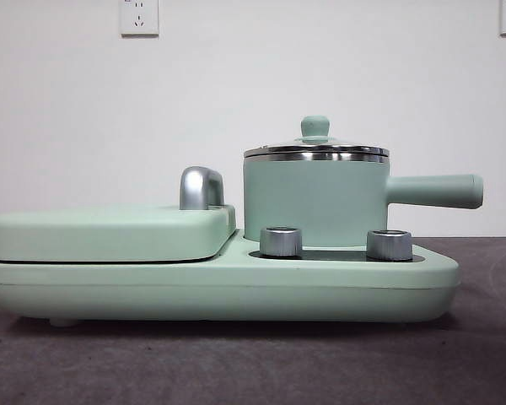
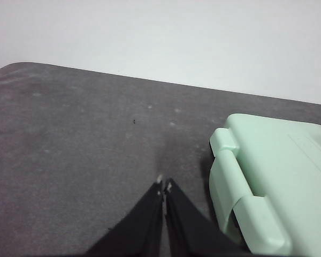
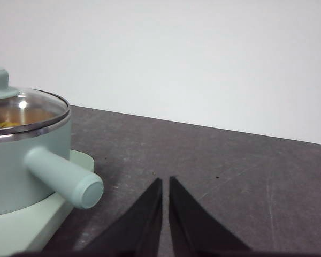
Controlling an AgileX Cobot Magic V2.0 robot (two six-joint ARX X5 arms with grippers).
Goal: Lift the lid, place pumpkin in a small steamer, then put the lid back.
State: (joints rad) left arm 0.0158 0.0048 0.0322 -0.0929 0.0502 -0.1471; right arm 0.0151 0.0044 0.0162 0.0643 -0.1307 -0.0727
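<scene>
Lid on steamer, both arms clear of the cooker.
I see the mint cooker base [image 1: 219,283] carrying its griddle cover [image 1: 110,232] beside the small steamer [image 1: 314,198], lid [image 1: 316,150] seated; two steel dials [image 1: 281,241] stand in front. Pumpkin [image 3: 8,123] shows only as yellow smears through the glass. Left gripper [image 2: 164,188] and right gripper [image 3: 166,182] hang over bare table, jaws together.

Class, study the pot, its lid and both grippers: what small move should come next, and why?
Probably none; leave both arms parked. The lid sits closed on the small steamer, something yellow-orange, likely the pumpkin, shows through the glass, and the left gripper and right gripper are shut and empty.
</scene>
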